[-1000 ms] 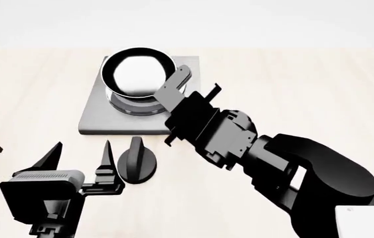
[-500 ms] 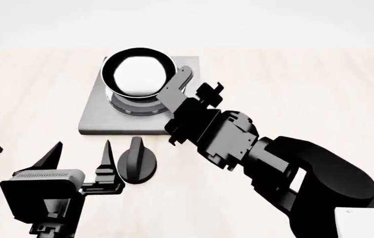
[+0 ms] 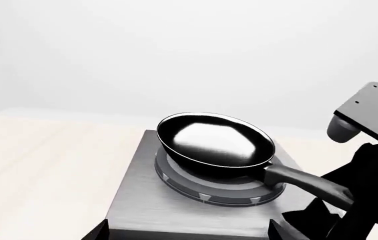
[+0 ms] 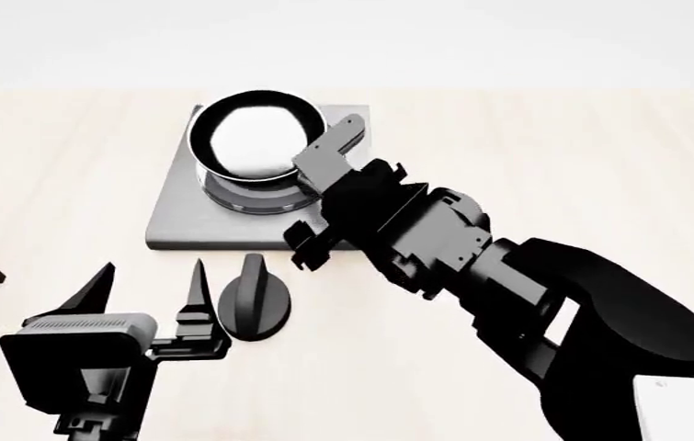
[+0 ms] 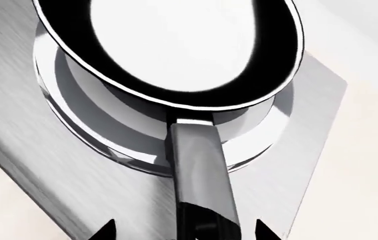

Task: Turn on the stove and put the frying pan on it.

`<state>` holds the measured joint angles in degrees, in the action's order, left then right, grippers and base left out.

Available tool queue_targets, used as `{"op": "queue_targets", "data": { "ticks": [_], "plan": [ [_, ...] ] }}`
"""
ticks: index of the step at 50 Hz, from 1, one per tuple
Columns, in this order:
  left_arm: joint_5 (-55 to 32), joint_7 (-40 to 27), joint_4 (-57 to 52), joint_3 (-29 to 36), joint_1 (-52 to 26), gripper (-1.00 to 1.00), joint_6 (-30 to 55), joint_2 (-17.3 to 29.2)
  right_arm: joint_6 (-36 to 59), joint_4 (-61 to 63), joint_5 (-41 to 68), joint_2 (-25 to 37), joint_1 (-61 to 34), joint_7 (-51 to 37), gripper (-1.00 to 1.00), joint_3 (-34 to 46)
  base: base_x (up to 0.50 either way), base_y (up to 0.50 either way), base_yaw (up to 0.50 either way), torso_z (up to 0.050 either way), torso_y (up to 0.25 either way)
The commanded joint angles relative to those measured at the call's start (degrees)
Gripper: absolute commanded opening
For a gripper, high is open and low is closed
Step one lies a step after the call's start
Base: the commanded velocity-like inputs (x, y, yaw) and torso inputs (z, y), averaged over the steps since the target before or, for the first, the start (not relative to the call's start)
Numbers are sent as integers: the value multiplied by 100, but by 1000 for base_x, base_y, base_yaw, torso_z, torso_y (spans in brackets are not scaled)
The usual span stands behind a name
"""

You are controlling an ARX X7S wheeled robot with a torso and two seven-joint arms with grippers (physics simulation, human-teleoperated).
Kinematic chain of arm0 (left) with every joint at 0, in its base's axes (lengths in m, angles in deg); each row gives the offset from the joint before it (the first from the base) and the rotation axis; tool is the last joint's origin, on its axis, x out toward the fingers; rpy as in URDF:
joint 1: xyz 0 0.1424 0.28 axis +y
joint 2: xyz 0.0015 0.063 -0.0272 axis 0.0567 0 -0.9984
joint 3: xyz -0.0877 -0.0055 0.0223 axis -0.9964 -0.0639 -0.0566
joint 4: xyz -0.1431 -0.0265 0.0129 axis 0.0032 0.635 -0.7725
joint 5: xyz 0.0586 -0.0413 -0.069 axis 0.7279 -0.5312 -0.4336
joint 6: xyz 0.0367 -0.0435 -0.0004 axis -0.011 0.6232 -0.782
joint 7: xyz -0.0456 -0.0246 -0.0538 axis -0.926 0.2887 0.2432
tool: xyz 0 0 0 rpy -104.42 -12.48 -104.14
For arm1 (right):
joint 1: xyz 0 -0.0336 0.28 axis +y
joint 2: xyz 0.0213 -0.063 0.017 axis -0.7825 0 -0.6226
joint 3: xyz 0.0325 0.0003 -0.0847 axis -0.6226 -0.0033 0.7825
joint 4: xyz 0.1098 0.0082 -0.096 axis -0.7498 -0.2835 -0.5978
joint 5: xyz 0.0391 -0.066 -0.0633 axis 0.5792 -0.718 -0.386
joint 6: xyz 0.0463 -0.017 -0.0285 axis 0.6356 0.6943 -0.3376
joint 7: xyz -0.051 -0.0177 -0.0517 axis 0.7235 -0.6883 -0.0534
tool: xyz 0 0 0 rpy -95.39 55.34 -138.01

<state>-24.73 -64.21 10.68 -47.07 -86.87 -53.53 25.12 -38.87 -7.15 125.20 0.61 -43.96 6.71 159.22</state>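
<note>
In the left wrist view, the small round black frying pan (image 3: 214, 145) with its glossy inside is sitting on the ringed round burner of the flat square grey metal stove plate (image 3: 135, 205). Its long black handle (image 3: 304, 181) is running away from the burner toward the right arm's dark body at the picture's edge. The left claw's two dark fingertips are showing at the bottom edge, spread apart.

In the head view, the pan (image 4: 255, 136) is lying on the burner at the far side of the plate (image 4: 181, 220), with its handle pointing back toward the robot's right, straight along the right arm. The right claw (image 4: 335, 170) is by far the nearer one to it, and the handle is hidden beneath that claw (so this view is not showing how it stands). The left claw (image 4: 151, 280) is hovering open and empty above the pale wooden surface (image 4: 592, 165), just beside the separate black round knob (image 4: 252, 299). Against half a second ago, the right claw has rolled and pushed a little further over the plate; pan, knob and left claw are sitting as before.

In the right wrist view, the handle (image 5: 199, 175) is running straight down between the two dark fingertips (image 5: 105, 231), which are standing clear of it on either side, so the right claw is spread open around the handle and not gripping it.
</note>
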Motion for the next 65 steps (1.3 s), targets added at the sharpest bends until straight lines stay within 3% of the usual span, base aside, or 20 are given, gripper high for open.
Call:
{"op": "queue_targets", "data": {
  "ticks": [1,15,19,35,51,59,62,63,65],
  "plan": [
    [-4,-23,-3,10,9,100,-14,16,-15,209,649,64,-50,288,100,-89,0,0,0,0,0],
    [-19,-57,-1,13,-1,100,-16,34,-267,2405,611,1243,-323,-1221,100,-422,0,0,0,0,0],
    [12,-83,-31,41,-8,100,0,41,-316,3734,455,1972,-386,-2132,100,-475,0,0,0,0,0],
    [-60,-242,-250,1,-144,100,157,80,-872,7409,187,4184,179,-4066,100,-774,0,0,0,0,0],
    [-201,-453,-706,-615,-186,100,-291,96,-2387,9611,-1738,6470,1458,-5996,100,-974,0,0,0,0,0],
    [-151,-145,-750,-838,74,100,-1192,-14,-4050,9678,-3388,7595,2569,-6919,100,-723,0,0,0,0,0],
    [-176,-132,-778,-896,82,100,-1283,-15,-4077,9756,-3764,7738,2682,-7127,100,-682,0,0,0,0,0],
    [-25,-65,-816,-970,142,100,-1644,-99,-4260,9935,-4462,7998,2865,-7698,100,-638,0,0,0,0,0],
    [-42,19,-884,-1031,216,100,-1911,-146,-4454,10084,-4821,8212,2981,-7892,100,-589,0,0,0,0,0]
  ]
}}
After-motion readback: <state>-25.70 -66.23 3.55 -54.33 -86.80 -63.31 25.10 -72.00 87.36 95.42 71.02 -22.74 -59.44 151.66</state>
